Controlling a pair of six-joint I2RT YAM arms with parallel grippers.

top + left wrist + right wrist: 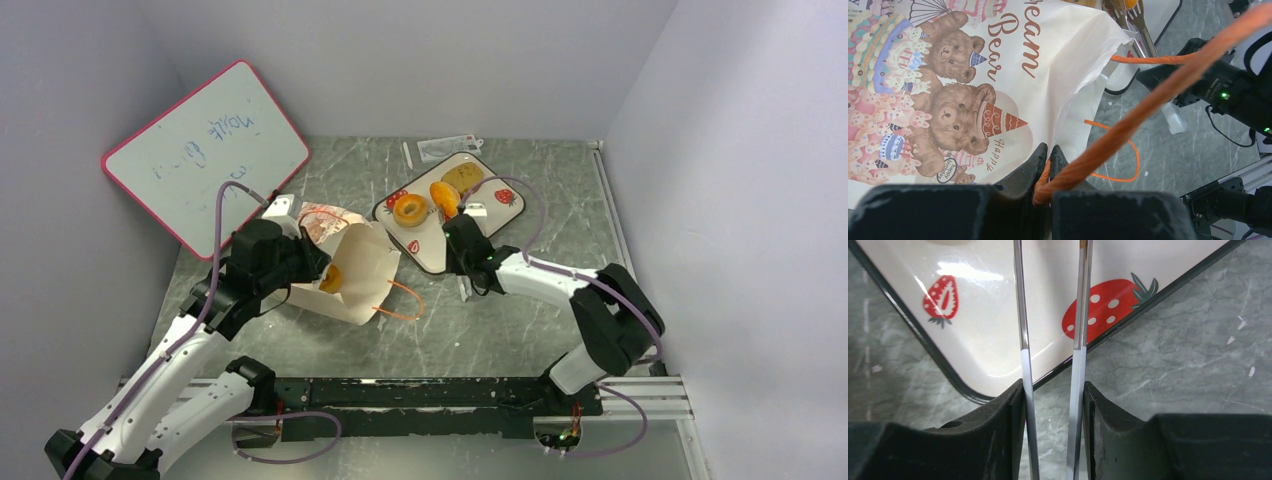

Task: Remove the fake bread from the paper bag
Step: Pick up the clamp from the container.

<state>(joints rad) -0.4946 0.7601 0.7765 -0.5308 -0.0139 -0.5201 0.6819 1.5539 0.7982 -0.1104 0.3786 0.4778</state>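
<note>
On the grey marbled bench [520,320], items by size:

1. Pink-framed whiteboard [205,150], propped at the far left, no part in the work.
2. Cream-white paper bag with a bear print [365,270], lying on its side left of centre, mouth open toward the right.
3. Strawberry-print tray [425,232], just beside the bag's mouth.
4. Fake bread, four pieces. The golden-brown ring doughnut [410,210], the orange oval bun [445,196] and the rough tan bun [462,176] lay on the tray. One orange piece [332,278] sat inside the bag's mouth. Judged one in, three left to fetch.
5. Thin metal tongs [1023,315], tips over the tray by the orange oval bun.
6. Orange cord handle [1148,100] of the bag.

Arms: the left arm reached forward with a bent elbow, and the left gripper [1048,150] was clenched on the cord handle at the bag's back. The right arm stretched leftward and low, and the right gripper [1053,390] was squeezing the tongs at the tray's near edge.
</note>
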